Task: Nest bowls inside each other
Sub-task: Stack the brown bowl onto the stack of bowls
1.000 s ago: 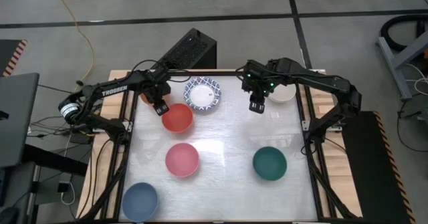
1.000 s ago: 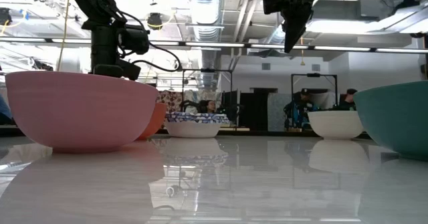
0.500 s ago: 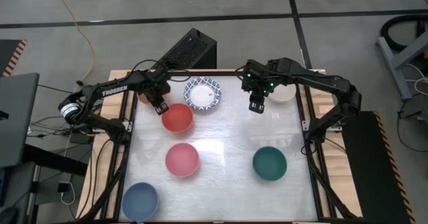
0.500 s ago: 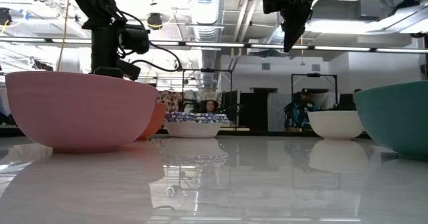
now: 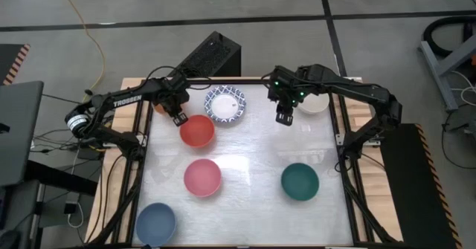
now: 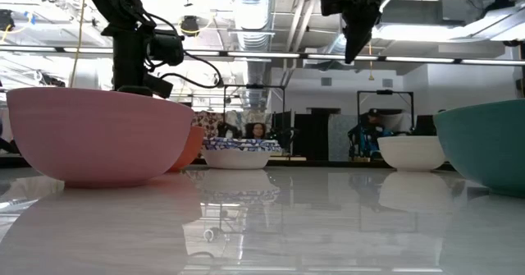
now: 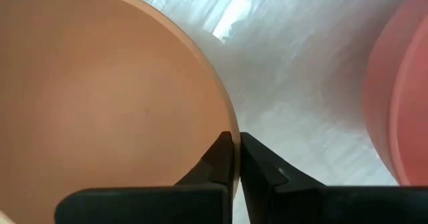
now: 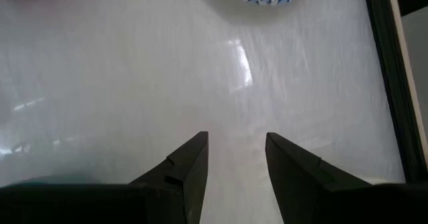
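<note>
On the far left I see my left gripper [image 7: 234, 158] clenched on the rim of the orange bowl [image 7: 100, 97], at the table's [image 5: 253, 141] back-left corner; from above the arm hides most of that bowl. Just beside it sits the red bowl [image 5: 197, 131], with the pink bowl [image 5: 202, 177] nearer the front and the blue bowl [image 5: 155, 223] at the front-left corner. The blue-patterned white bowl [image 5: 225, 104] stands at the back, between my two arms. Further right my right gripper [image 5: 282, 117] hangs above bare tabletop, fingers apart and holding nothing. Beside it at the back-right is the cream bowl [image 5: 315, 103], partly under the arm. The dark green bowl [image 5: 300, 182] sits front-right.
</note>
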{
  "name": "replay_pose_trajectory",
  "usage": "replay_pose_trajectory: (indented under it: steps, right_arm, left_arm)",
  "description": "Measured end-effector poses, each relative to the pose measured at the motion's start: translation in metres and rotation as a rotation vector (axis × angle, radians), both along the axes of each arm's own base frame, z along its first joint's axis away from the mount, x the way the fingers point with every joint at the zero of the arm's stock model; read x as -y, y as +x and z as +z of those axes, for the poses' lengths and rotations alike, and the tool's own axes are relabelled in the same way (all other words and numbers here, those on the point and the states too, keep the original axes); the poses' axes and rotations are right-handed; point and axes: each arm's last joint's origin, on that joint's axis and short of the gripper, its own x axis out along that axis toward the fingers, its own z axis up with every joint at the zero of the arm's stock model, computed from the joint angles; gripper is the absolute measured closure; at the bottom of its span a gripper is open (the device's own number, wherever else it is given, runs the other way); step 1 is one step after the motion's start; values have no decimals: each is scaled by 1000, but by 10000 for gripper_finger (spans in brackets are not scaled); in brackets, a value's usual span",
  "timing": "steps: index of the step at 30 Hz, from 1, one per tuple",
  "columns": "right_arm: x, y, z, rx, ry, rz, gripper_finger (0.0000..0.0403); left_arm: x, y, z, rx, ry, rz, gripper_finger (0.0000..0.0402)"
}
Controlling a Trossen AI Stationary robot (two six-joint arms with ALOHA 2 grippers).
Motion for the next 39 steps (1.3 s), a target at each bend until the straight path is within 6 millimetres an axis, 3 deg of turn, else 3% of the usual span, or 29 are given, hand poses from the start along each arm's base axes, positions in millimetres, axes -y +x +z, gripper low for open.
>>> replay_pose_trajectory:
  steps: [10, 23, 31, 39]
  right_arm:
    - [0, 1, 0, 8, -3, 0, 230]
    - [1, 3, 1, 30, -10, 0, 230]
    - [3, 16, -1, 70, -89, 146, 230]
    - [3, 45, -13, 156, -133, 414, 230]
  left_arm:
    - [-1, 2, 3, 19, 5, -31, 401]
    - [-5, 27, 51, 136, 109, -118, 401]
    - [15, 52, 75, 244, 96, -397, 401]
    - [53, 70, 76, 177, 124, -788, 401]
